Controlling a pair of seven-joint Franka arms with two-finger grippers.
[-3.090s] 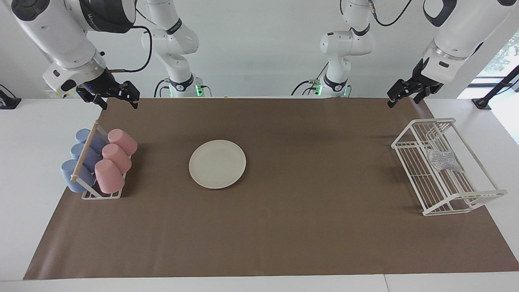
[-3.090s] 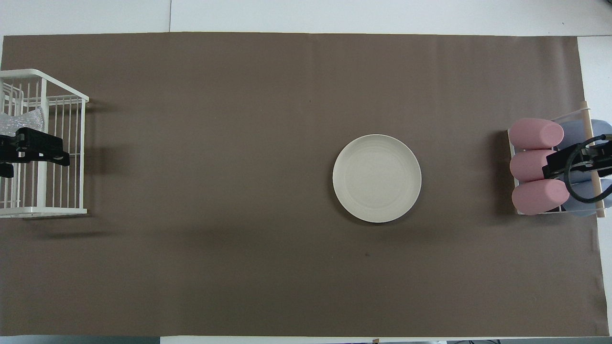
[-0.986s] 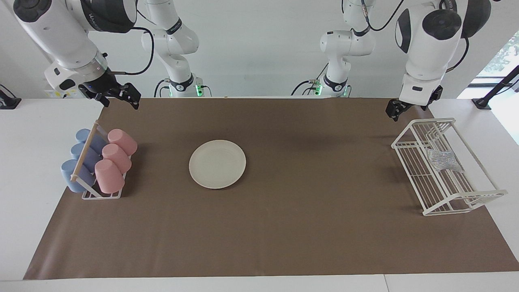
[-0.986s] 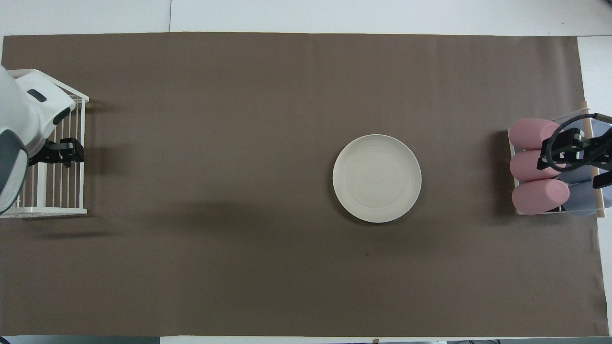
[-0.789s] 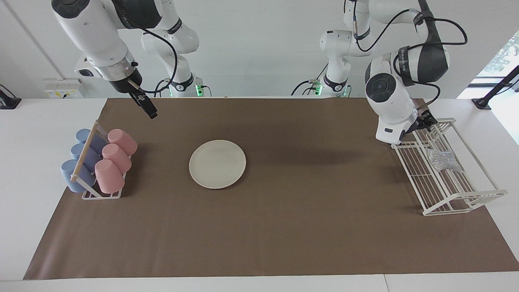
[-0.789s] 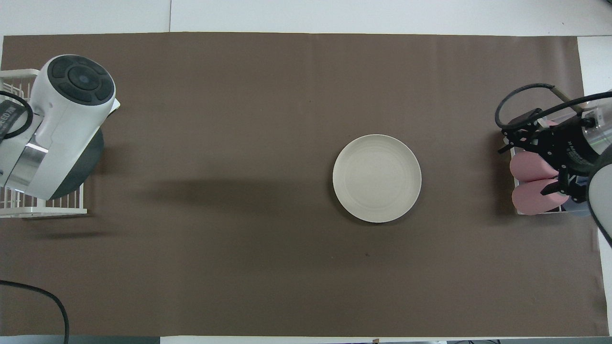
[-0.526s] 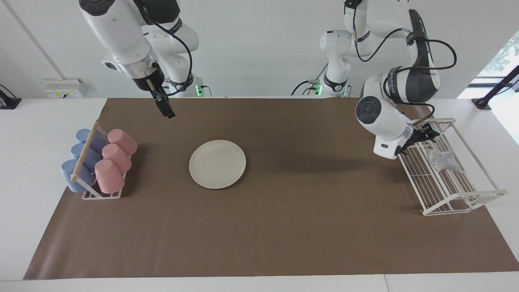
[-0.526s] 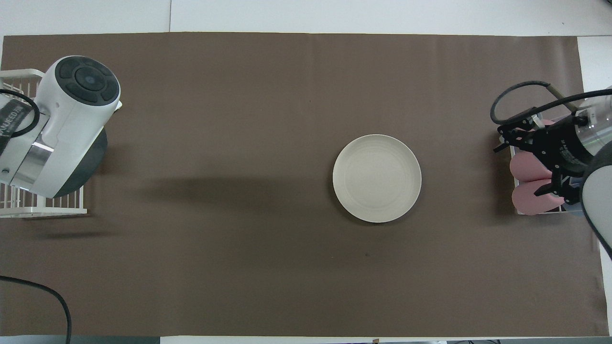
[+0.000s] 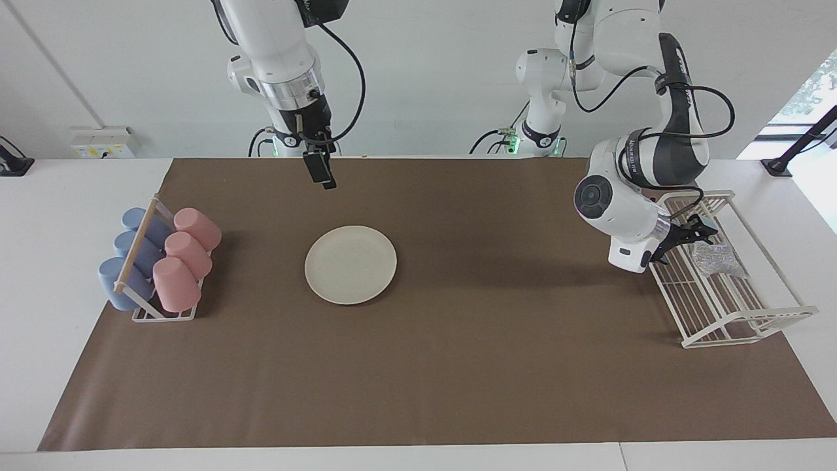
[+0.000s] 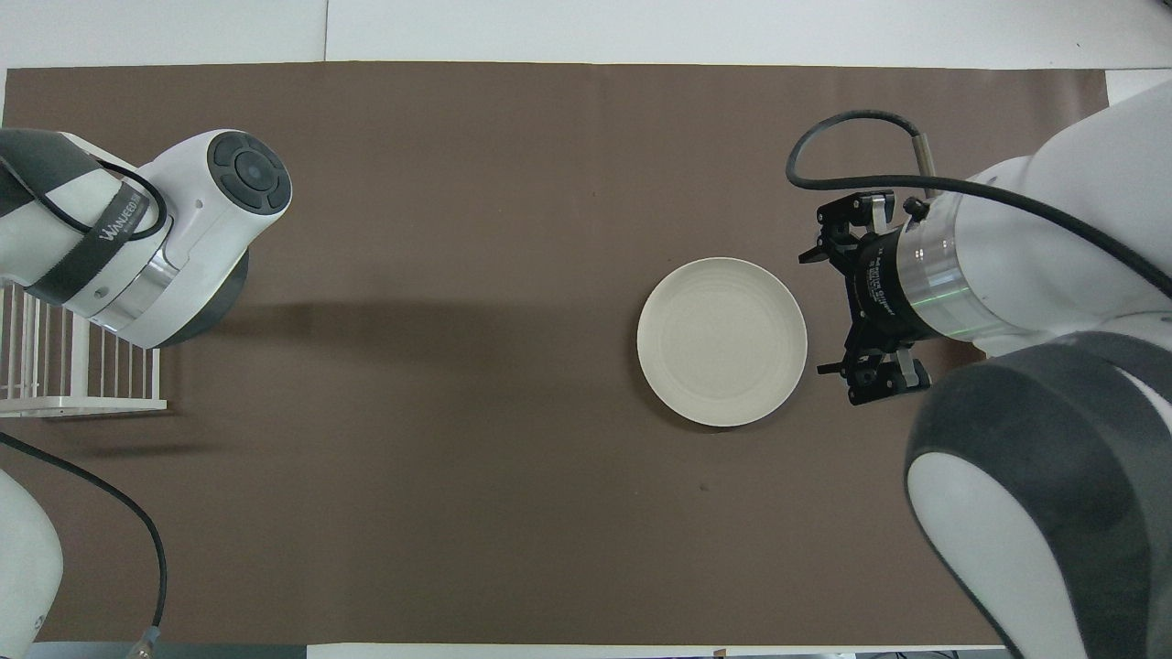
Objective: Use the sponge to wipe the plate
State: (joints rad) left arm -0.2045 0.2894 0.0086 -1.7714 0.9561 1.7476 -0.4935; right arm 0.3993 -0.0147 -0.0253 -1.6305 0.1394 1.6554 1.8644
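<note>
The plate [image 9: 350, 264] lies flat on the brown paper [image 9: 458, 366] that covers the surface, toward the right arm's end, with bare paper all round it. The sponge [image 9: 716, 260] lies inside the white wire rack [image 9: 752, 327] at the left arm's end, well apart from the plate. The left gripper [image 9: 685, 234] reaches in over the rack's side facing the plate, just beside the sponge and not touching it; its jaws stand wide and hold nothing. The rack's wires rise around the sponge. The right gripper [image 9: 320, 171] hangs high up near the plate, pointing down, its jaws wide and empty. At the right arm's end a cup rack [image 9: 147, 288] holds pink cups [image 9: 183, 258] and blue cups [image 9: 131, 255] lying on their sides, clear of both arms.
</note>
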